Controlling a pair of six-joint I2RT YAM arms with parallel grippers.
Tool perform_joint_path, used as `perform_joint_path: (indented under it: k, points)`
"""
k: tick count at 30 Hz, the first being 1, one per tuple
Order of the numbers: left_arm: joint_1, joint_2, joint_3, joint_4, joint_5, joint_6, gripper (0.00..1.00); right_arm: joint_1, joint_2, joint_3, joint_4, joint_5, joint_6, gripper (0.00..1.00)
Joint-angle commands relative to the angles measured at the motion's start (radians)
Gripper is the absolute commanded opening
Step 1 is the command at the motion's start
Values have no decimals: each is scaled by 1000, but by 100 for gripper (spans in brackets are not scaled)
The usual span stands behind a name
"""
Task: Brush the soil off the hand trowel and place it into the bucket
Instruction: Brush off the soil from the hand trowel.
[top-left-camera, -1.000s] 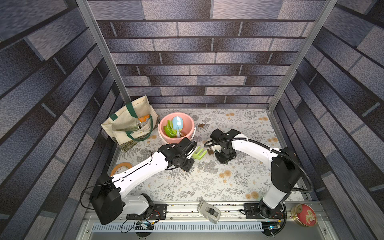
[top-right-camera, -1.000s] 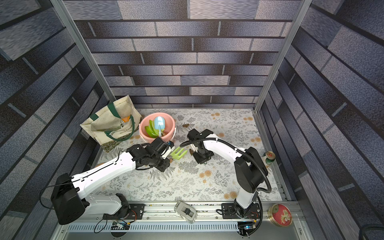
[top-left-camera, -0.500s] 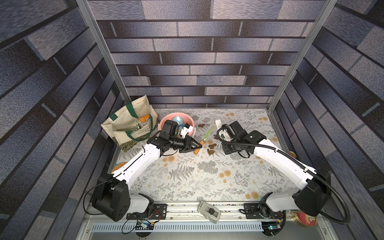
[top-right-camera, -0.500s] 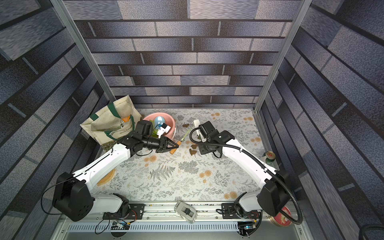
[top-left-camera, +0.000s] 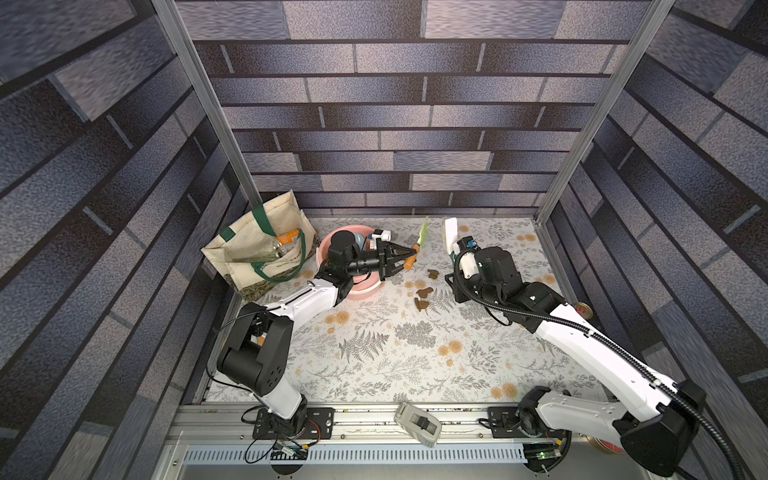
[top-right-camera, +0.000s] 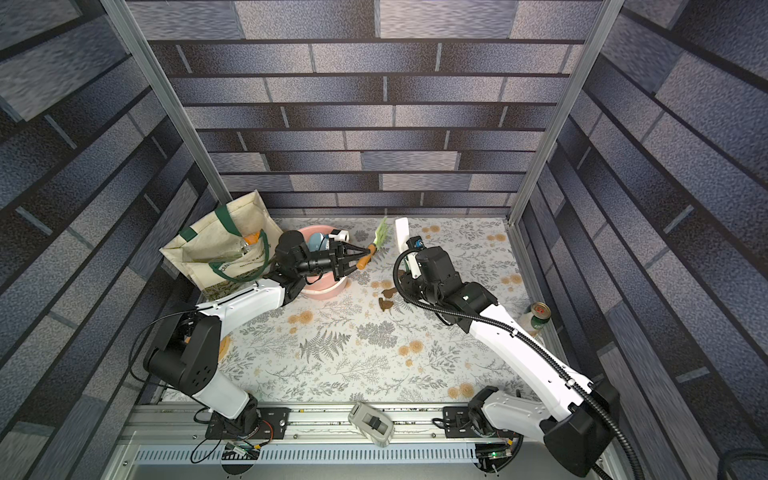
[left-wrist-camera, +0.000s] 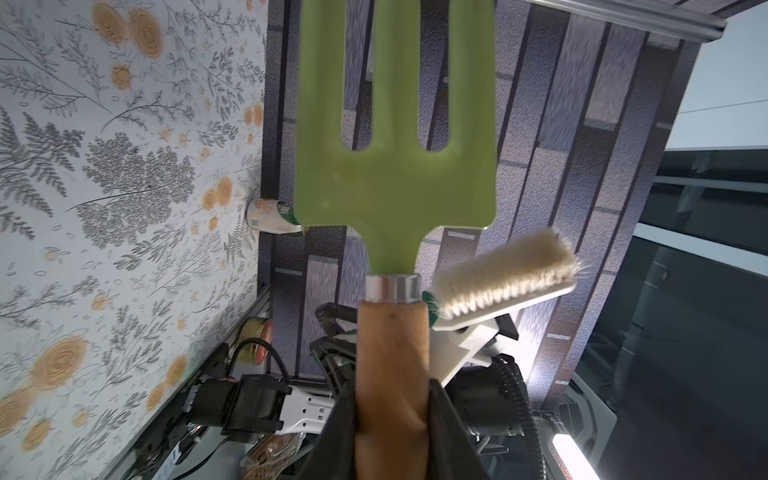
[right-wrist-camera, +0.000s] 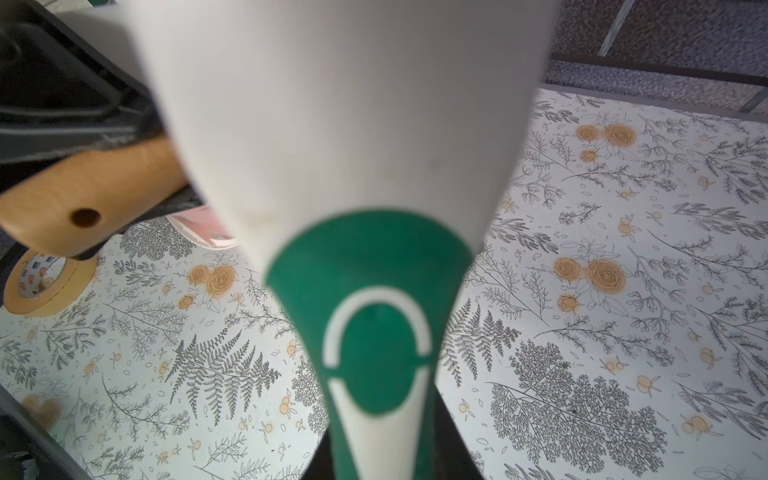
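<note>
My left gripper (top-left-camera: 405, 255) (top-right-camera: 359, 255) (left-wrist-camera: 392, 415) is shut on the wooden handle of the hand trowel (top-left-camera: 423, 237) (top-right-camera: 380, 235) (left-wrist-camera: 397, 174). Its green three-pronged blade points at the back wall, above the table and just right of the pink bucket (top-left-camera: 365, 291) (top-right-camera: 324, 291). The blade face in the left wrist view shows no soil. My right gripper (top-left-camera: 459, 253) (top-right-camera: 411, 257) (right-wrist-camera: 380, 453) is shut on a white brush (top-left-camera: 451, 232) (top-right-camera: 402, 232) (right-wrist-camera: 353, 124), upright beside the blade, bristles (left-wrist-camera: 507, 274) near its neck. Several brown soil blobs (top-left-camera: 424, 293) (top-right-camera: 389, 293) lie on the table below.
A cream tote bag (top-left-camera: 266, 253) stands left of the bucket, which holds a blue tool (top-left-camera: 357, 239). A tape roll (right-wrist-camera: 41, 282) lies at the table's left edge, and a can (top-right-camera: 538, 316) at its right edge. A grey device (top-left-camera: 417, 424) sits on the front rail.
Both arms rose from the table's middle and moved toward the back. The left gripper carried the trowel up beside the bucket, blade now pointing at the back wall. The brush rose with the right gripper.
</note>
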Motion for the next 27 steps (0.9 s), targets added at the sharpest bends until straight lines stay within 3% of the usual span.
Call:
perform_joint_path:
  k: [1, 11, 24, 27]
  points:
    - [-16, -31, 26, 159, -70, -155, 14, 3, 18, -6, 96, -40, -28, 0]
    - [-52, -75, 41, 119, -59, -140, 15, 2, 85, -25, 141, -175, -51, 0]
    - [-93, -105, 61, 119, 39, -153, 16, -1, 147, -39, 203, -112, -102, 0]
    - [-103, -125, 72, 36, 87, -97, 16, -7, 159, -25, 188, -99, -128, 0]
